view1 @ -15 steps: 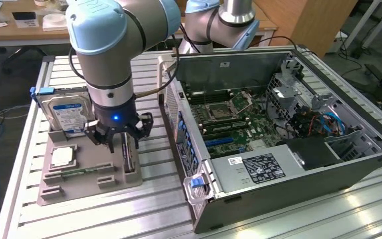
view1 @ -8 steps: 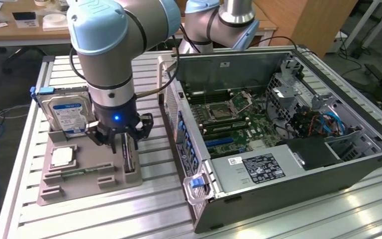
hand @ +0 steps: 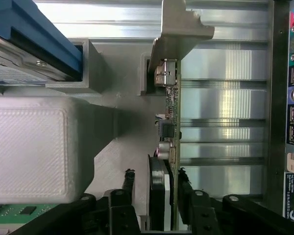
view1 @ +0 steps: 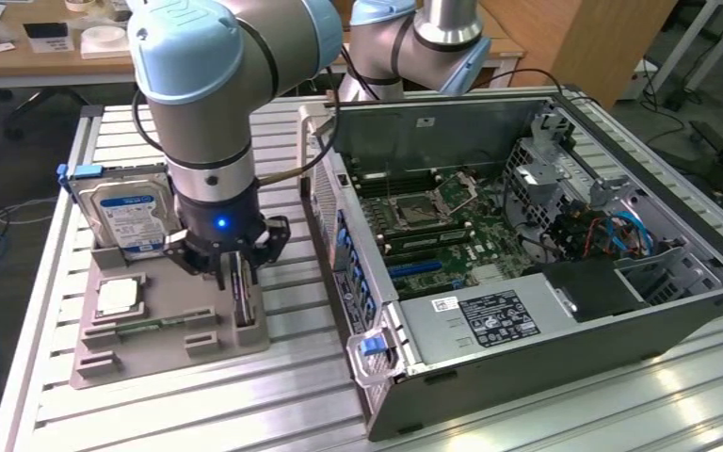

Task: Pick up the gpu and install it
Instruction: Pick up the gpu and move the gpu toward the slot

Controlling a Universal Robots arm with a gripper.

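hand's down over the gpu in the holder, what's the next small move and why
Probably close the hand on the gpu. The card stands on edge in the grey holder, and the fingers sit one on each side of it, with a gap showing on one side. Lifting before they grip would likely leave it behind.

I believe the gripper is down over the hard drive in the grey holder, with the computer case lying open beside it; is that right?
Not quite. The gripper is down over the gpu, not the hard drive, which stands apart in its own slot of the grey holder. The exterior view shows this. The computer case does lie open beside it.
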